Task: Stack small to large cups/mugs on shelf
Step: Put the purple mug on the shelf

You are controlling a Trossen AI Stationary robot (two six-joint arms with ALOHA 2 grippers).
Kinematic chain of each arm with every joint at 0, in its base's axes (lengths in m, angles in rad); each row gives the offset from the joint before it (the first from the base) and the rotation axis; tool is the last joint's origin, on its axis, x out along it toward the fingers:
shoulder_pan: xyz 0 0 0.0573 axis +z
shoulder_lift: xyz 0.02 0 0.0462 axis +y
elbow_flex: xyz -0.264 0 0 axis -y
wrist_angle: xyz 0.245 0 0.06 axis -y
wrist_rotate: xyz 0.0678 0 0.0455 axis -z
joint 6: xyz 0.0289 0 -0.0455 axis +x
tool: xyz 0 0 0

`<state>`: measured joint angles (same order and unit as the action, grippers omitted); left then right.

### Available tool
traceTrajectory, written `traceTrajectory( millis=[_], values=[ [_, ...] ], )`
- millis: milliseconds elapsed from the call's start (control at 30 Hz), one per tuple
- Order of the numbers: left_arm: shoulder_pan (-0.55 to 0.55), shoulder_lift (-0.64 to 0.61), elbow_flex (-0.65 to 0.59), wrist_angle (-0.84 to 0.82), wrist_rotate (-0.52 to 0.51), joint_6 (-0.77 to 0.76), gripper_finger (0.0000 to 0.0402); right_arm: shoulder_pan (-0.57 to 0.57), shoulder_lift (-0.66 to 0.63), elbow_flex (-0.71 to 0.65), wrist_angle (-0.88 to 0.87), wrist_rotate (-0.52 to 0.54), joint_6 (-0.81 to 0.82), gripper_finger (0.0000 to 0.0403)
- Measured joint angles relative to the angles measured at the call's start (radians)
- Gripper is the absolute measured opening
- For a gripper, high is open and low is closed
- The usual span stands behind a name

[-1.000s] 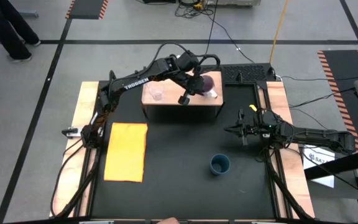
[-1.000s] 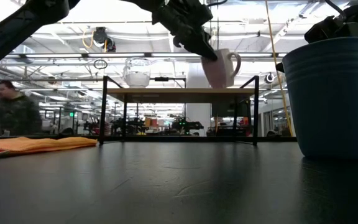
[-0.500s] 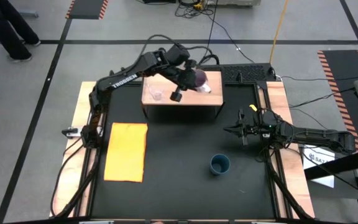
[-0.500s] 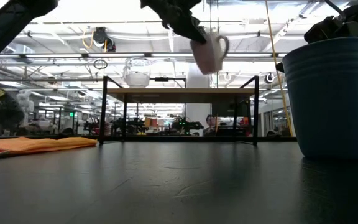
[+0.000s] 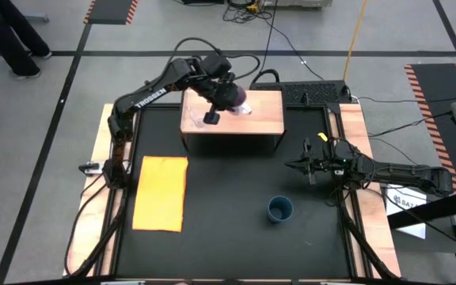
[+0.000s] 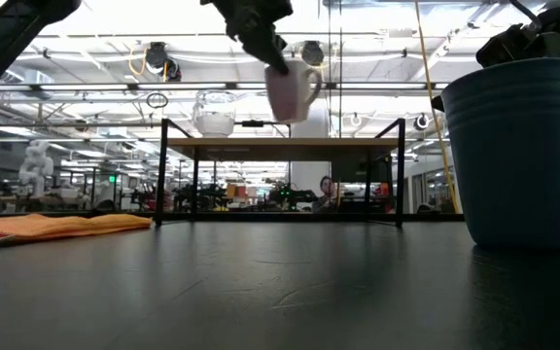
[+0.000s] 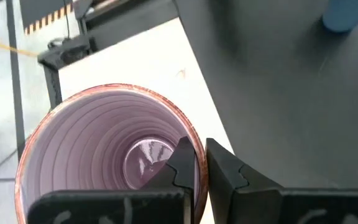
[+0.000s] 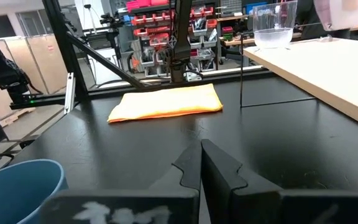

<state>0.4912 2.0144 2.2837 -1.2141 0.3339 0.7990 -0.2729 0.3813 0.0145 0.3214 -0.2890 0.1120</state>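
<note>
Left tool [image 7: 200, 163] pinches purple mug [image 7: 98, 149] rim above shelf [image 5: 260, 119].

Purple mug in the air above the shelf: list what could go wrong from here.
1. The left gripper pinches only the rim of the purple mug, which hangs tilted above the shelf; it could slip or swing.
2. The glass cup stands on the shelf close by; lowering the mug off-centre may knock it over.
3. The shelf is narrow, on thin legs; a hard set-down could shake it.
</note>
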Motion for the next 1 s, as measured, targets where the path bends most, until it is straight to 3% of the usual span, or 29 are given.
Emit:
traceTrajectory(
  millis=[467, 1000],
  values=[
    [0.008, 0.000, 0.000, -0.075, -0.003, -0.017, 0.0016, 0.000, 0.000, 0.000, 0.003, 0.000, 0.008, 0.0000],
    [0.013, 0.000, 0.000, -0.104, 0.079, -0.049, 0.0016, 0.000, 0.000, 0.000, 0.003, 0.000, 0.008, 0.0000]
  ],
)
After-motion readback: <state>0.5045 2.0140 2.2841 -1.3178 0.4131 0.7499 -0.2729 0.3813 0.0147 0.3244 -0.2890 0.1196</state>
